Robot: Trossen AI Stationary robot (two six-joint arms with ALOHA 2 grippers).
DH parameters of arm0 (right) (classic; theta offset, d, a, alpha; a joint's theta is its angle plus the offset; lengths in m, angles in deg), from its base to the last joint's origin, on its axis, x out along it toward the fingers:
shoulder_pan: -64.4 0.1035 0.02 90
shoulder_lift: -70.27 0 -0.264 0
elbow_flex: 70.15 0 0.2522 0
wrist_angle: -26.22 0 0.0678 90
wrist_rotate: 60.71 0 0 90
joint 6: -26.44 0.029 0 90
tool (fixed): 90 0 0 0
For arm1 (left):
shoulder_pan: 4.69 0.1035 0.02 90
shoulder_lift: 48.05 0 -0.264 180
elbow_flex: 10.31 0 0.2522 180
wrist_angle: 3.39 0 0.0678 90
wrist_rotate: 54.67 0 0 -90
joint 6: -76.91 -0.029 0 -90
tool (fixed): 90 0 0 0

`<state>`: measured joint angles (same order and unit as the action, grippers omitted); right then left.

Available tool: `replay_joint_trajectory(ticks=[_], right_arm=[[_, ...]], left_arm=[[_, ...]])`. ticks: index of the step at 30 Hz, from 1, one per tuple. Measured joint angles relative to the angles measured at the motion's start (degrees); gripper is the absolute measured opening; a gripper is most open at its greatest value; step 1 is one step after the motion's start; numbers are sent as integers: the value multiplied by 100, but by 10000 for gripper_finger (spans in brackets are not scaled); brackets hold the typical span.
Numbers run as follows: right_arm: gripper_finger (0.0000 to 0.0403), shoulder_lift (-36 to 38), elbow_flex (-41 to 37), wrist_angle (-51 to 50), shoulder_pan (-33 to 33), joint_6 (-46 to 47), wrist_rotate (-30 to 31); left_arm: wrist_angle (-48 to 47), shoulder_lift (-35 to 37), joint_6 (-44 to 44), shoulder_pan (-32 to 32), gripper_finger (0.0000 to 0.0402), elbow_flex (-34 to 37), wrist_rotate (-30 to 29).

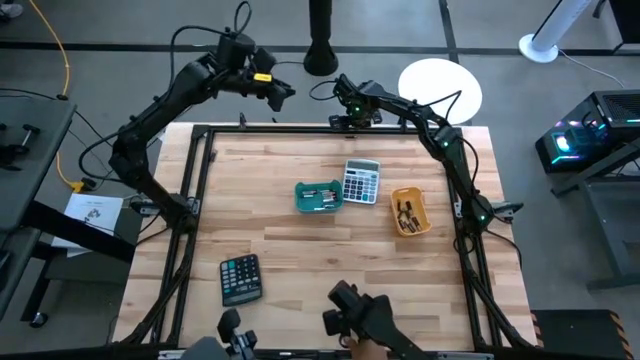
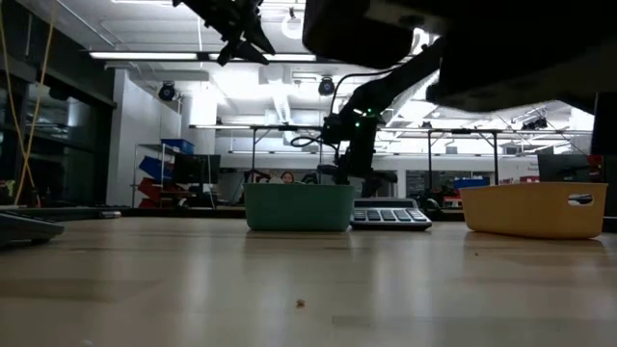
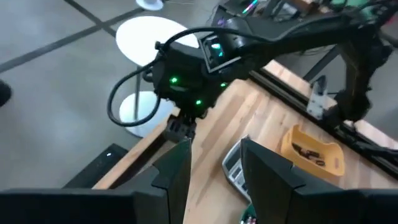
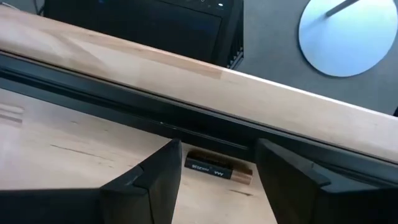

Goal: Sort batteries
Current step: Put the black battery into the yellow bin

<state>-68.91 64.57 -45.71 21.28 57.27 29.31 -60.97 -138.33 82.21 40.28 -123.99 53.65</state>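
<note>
Right jaws: spread, right gripper (image 4: 214, 177) low at the far edge of the table (image 1: 300, 240), one battery (image 4: 214, 168) lying on the wood between the fingers, not pinched.
Left jaws: spread with nothing between them, left gripper (image 3: 214, 180) raised beyond the table's far edge, left of the right gripper (image 1: 350, 118).
Battery at far edge: dark, with white print, lying flat just beside the black rail (image 4: 93, 99).
Teal tray (image 1: 319, 196): mid-table, several batteries (image 1: 320, 195) inside.
Yellow tray (image 1: 410, 211): right of the teal tray, dark batteries (image 1: 406, 213) inside.
Grey calculator (image 1: 361, 181): between the trays, touching the teal tray's far right corner.
Dark calculator (image 1: 240, 277): near left part of the table, well apart from the trays.
</note>
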Motion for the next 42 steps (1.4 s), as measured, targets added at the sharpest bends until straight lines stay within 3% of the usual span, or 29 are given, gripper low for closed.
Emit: replay_joint_trajectory(ticks=[10, 21, 28, 33, 42], right_arm=[[199, 234, -52, -228, 305, -387, 276], [199, 281, -107, -629, 230, -3205, 705], [199, 283, -113, -634, 207, -4082, 59], [199, 259, -113, -606, 431, -4951, -59], [199, 175, -111, -456, 416, -5231, 502]], left_arm=[[-92, -2, 1, -274, 131, 76, -368], [-96, -2, -94, -272, 131, 76, -377], [-147, -2, 7, -272, 131, 76, -374], [-147, -2, 124, -272, 131, 76, -371], [-145, -2, 303, -274, 131, 76, -371]])
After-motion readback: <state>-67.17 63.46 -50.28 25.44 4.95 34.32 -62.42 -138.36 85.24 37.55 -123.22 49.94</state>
